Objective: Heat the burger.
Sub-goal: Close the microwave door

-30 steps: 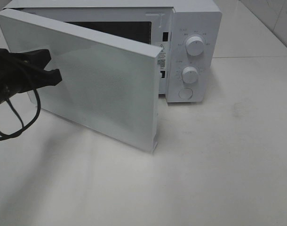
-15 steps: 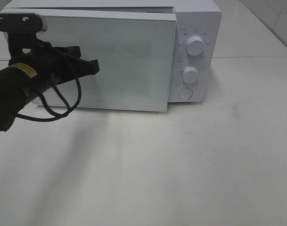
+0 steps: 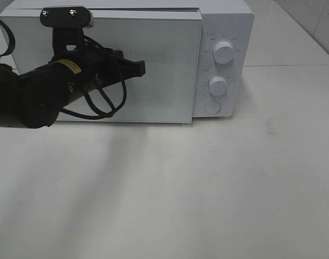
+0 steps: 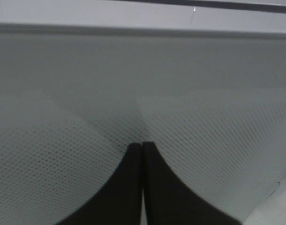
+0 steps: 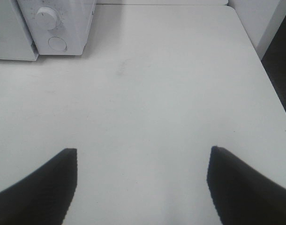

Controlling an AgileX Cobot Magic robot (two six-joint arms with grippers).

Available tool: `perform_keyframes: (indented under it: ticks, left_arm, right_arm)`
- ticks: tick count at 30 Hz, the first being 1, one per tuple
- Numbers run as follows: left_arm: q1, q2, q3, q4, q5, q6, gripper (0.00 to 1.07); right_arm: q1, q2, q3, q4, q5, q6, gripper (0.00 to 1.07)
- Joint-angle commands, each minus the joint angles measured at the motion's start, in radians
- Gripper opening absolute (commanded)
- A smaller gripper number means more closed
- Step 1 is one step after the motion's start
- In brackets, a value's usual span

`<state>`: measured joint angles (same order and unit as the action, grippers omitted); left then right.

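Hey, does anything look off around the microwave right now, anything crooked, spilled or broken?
Nothing stands out. The microwave sits square on the table, its door is still slightly ajar, and the left gripper, shut, is at the door panel. No spills or damage show; the burger is not in view.

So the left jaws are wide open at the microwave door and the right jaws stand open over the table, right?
No: the left gripper has its jaws shut together at the microwave door, as the left wrist view shows. The right gripper is open over the table.
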<state>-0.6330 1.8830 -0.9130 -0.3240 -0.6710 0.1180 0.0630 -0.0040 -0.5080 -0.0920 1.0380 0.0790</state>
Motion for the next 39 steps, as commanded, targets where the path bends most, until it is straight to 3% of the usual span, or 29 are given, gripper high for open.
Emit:
perform_keyframes:
  ticks: [1, 5, 7, 12, 25, 28, 29, 30, 31, 32, 33, 34, 39]
  left_arm:
    - [0.014, 0.019, -0.064, -0.036, -0.040, 0.008, 0.00]
    - [0.014, 0.033, -0.101, -0.058, -0.027, 0.028, 0.00]
    - [0.014, 0.058, -0.155, -0.128, 0.001, 0.084, 0.00]
    - [0.014, 0.066, -0.189, -0.156, 0.054, 0.124, 0.00]
    - [0.014, -0.036, -0.175, -0.157, 0.438, 0.124, 0.02]
    - [0.014, -0.061, -0.175, -0.156, 0.556, 0.124, 0.14]
    - [0.014, -0.075, -0.175, -0.156, 0.642, 0.124, 0.31]
    - [0.014, -0.075, -0.175, -0.156, 0.642, 0.124, 0.31]
    - [0.014, -0.086, -0.175, -0.156, 0.719, 0.122, 0.61]
    - [0.014, -0.095, -0.175, -0.156, 0.757, 0.116, 0.77]
    - [0.014, -0.095, -0.175, -0.156, 0.757, 0.116, 0.77]
    - [0.014, -0.107, -0.175, -0.153, 0.835, 0.116, 1.01]
    - [0.014, -0.142, -0.175, -0.094, 0.988, 0.120, 1.00]
  right_arm:
    - [-0.003, -0.026, 0.000, -0.001, -0.001, -0.005, 0.75]
    - [-0.003, -0.026, 0.000, -0.001, -0.001, -0.005, 0.75]
    - [-0.003, -0.026, 0.000, -0.001, -0.001, -0.005, 0.75]
    - [-0.003, -0.026, 0.000, -0.001, -0.001, -0.005, 0.75]
    - [-0.003, -0.026, 0.000, -0.001, -0.001, -0.005, 0.75]
    - [-0.003, -0.026, 0.000, -0.001, -0.001, -0.005, 0.75]
    - [-0.003, -0.026, 0.000, -0.001, -0.001, -0.005, 0.75]
    - [-0.003, -0.026, 0.000, -0.001, -0.001, -0.005, 0.75]
    - [-0.003, -0.026, 0.000, -0.001, -0.001, -0.005, 0.75]
    - [-0.003, -0.026, 0.000, -0.001, -0.001, -0.005, 0.75]
    - [-0.003, -0.026, 0.000, -0.001, -0.001, -0.005, 0.75]
    - [-0.003, -0.026, 0.000, -0.001, -0.001, -0.005, 0.75]
    - [-0.003, -0.026, 0.000, -0.001, -0.001, -0.005, 0.75]
